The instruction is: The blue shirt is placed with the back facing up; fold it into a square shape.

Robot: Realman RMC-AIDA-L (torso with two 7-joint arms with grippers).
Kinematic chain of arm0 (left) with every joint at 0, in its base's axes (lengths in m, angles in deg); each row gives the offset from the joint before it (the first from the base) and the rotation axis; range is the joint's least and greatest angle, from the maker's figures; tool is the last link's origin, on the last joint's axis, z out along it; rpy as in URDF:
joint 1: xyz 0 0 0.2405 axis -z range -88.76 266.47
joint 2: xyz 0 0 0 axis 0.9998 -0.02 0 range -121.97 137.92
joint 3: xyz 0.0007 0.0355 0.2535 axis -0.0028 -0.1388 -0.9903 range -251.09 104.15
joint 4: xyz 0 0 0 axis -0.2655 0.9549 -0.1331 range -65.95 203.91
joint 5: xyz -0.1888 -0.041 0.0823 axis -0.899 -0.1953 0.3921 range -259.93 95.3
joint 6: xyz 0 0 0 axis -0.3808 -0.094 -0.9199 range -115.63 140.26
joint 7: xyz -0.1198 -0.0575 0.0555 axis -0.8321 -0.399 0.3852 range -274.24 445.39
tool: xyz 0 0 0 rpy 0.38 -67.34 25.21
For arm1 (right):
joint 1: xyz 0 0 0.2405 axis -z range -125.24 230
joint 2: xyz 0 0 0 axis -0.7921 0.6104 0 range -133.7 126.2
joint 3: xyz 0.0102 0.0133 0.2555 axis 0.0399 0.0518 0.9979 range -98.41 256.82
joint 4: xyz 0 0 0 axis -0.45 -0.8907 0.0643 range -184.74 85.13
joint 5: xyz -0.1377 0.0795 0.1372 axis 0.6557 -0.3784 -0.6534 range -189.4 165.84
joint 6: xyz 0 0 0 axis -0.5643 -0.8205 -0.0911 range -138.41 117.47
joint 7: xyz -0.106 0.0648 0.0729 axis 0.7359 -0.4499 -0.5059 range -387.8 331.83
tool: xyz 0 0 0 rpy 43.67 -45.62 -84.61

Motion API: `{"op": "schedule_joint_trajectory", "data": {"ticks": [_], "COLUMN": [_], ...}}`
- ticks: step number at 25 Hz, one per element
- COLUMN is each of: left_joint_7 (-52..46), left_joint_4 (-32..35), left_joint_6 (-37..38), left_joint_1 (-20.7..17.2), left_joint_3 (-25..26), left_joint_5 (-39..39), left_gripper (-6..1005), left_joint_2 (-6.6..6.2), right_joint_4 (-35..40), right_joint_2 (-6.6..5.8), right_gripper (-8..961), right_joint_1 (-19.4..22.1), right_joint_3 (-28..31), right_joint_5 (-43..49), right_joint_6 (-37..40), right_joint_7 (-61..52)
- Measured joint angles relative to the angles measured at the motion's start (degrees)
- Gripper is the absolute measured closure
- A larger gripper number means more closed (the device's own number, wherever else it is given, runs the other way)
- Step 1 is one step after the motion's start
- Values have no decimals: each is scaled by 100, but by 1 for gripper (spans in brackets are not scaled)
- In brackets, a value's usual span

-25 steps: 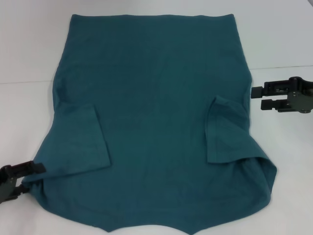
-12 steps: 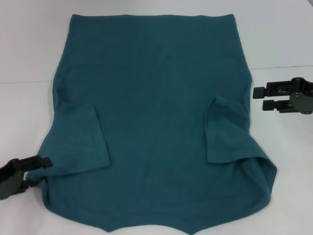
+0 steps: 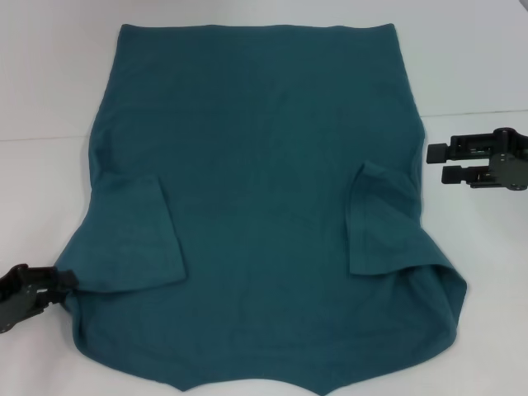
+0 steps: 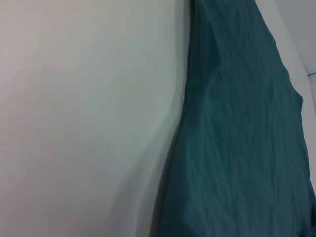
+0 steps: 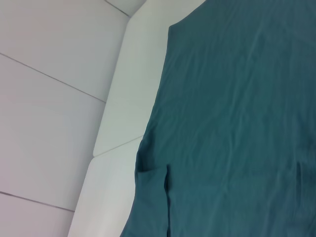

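teal cotton: the blue shirt (image 3: 264,190) lies flat, back up, on the white table (image 3: 41,91); hem at 12 o'clock, collar end at 6, both sleeves already folded in over the body.
left gripper (image 3: 62,285): at 8 o'clock, tips touching the shirt's near-left edge just below the folded sleeve (image 3: 136,235). Over the last second it shifted slightly and closed in on that edge. Fingers are closing but still apart, no cloth visibly pinched; can't tell if it has a grip.
right gripper (image 3: 437,162): at 3 o'clock, just off the right side seam, jaws apart, holding nothing. Drifted out a touch, otherwise static.
left wrist view: shirt edge on bare table, own fingers not shown.
read: left arm is setting up the next fold at the near-left corner; right isn't committed. Body folds not yet done.
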State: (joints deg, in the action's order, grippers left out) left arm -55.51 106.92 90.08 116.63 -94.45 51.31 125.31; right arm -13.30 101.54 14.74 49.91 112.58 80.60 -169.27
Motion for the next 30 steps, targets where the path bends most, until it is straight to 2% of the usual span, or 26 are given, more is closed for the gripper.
{"op": "schedule_joint_trajectory", "data": {"ticks": [8, 12, 15, 22, 27, 30], "left_joint_7": [76, 209, 362, 562, 545, 541], "left_joint_4": [16, 22, 28, 29, 23, 1], "left_joint_6": [10, 110, 302, 640, 638, 611], "left_joint_1": [-26, -28, -25, -23, 25, 37], "left_joint_3": [-11, -10, 59, 142, 139, 124], "left_joint_5": [6, 4, -75, -381, -404, -405], "left_gripper": [683, 818, 1000, 1000, 1000, 1000], "left_joint_2": [0, 0, -11, -62, -70, -70], "right_joint_4": [36, 51, 60, 68, 68, 68], "right_joint_2": [-31, -145, -257, -455, -500, -453], "right_gripper": [354, 359, 362, 371, 377, 381], "right_joint_1": [15, 51, 159, 449, 446, 321], "right_joint_3": [-100, -102, -80, -91, -99, -101], "right_joint_5": [197, 536, 632, 683, 1253, 1795], "right_joint_6": [8, 33, 89, 198, 333, 383], "right_joint_7": [19, 162, 366, 519, 446, 370]}}
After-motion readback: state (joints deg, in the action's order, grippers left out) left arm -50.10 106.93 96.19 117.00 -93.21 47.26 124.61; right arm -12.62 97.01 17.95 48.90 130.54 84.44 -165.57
